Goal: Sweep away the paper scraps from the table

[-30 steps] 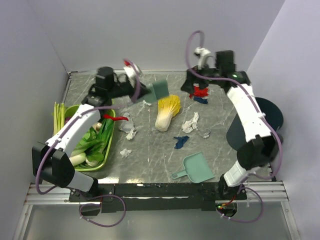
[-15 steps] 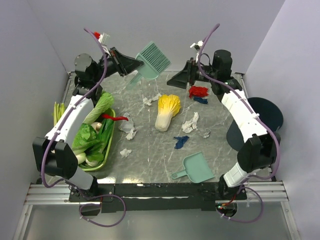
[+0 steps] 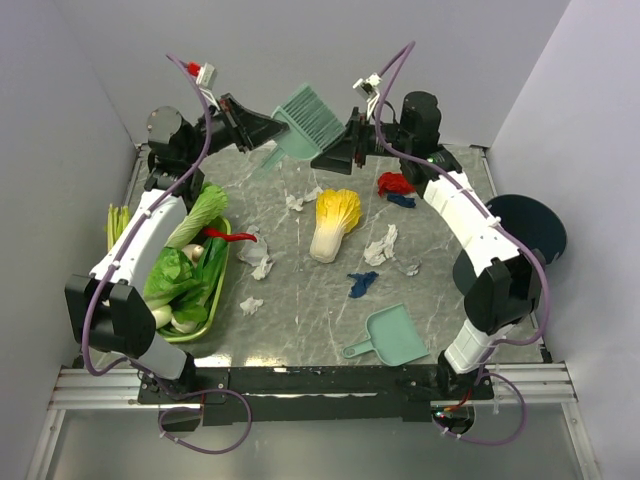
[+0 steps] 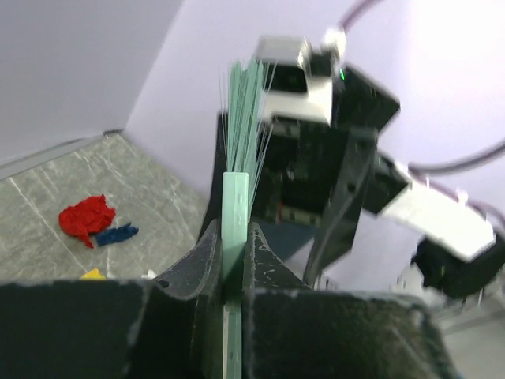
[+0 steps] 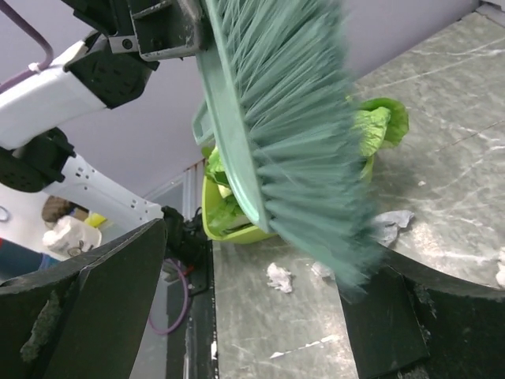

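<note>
Seen from above, a brush (image 3: 308, 115) is gripped aloft by the left gripper (image 3: 268, 128) beside the right gripper (image 3: 325, 158), paper scraps (image 3: 381, 244) strewn over the table (image 3: 300, 300); from the left wrist, its handle is seen clamped; from the right wrist, bristles are framed by wide-open fingers (image 5: 102, 292).

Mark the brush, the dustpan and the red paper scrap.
brush (image 3: 312, 115), top view, on the green bristle head.
dustpan (image 3: 398, 338), top view, on the middle of its scoop.
red paper scrap (image 3: 395, 183), top view, on the wad's centre.
</note>
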`<state>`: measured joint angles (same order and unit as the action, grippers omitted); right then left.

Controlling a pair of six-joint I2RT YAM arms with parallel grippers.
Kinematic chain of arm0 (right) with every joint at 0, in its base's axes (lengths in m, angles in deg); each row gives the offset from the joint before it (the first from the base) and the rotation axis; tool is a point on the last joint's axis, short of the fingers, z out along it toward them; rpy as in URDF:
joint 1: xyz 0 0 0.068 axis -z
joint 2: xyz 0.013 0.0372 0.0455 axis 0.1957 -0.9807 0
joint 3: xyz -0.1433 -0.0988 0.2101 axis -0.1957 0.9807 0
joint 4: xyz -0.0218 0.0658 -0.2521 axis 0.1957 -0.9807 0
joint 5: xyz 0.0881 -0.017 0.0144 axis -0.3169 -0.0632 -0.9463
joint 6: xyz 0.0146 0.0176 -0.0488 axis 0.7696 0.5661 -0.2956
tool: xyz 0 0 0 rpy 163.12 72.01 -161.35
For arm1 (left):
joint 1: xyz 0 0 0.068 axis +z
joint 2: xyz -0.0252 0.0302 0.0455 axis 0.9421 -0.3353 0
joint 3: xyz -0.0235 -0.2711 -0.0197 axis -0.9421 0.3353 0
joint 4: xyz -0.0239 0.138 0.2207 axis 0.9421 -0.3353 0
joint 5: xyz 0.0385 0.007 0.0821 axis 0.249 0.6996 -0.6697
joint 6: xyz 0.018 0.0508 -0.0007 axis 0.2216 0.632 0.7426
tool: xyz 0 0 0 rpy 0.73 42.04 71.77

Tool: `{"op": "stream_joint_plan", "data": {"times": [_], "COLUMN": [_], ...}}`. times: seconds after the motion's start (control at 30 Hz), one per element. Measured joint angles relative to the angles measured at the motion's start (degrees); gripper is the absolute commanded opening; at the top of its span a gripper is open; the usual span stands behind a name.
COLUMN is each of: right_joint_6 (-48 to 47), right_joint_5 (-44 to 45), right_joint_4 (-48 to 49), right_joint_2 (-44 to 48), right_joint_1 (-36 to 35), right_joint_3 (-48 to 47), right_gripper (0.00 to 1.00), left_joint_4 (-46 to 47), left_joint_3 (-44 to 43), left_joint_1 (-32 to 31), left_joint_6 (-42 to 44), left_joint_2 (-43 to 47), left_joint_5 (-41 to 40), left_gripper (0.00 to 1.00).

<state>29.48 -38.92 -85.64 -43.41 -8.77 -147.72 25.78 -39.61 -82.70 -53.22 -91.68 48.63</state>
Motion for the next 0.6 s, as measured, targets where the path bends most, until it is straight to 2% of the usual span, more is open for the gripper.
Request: {"op": "stream_joint_plan", "data": {"times": [0.13, 0.23, 0.4, 0.6], "right_joint_6": [-5.35, -12.63, -22.95, -28.5], "right_joint_5": [0.37, 0.83, 1.25, 0.2], "right_joint_4": [-4.39, -9.46, -16.87, -20.74], "right_joint_2": [-0.02, 0.13, 1.44, 3.17], "right_joint_1": [0.72, 1.64, 2.12, 2.01], "right_joint_3": [-2.8, -5.53, -5.62, -2.45], "right_gripper": [0.92, 0.93, 0.93, 0.9], "left_joint_4": [-1.46, -6.47, -18.82, -35.95], "left_joint_3": [0.0, -0.28, -0.68, -4.33], "left_joint_1": [-0.09, -0.2, -0.72, -3.32], "left_joint_6": [5.03, 10.56, 23.26, 39.21], "left_joint_2": [0.0, 0.0, 0.37, 0.44], "left_joint_5": [5.99, 10.05, 14.84, 16.17], "left_gripper": [0.01, 0.01, 0.01, 0.01]}}
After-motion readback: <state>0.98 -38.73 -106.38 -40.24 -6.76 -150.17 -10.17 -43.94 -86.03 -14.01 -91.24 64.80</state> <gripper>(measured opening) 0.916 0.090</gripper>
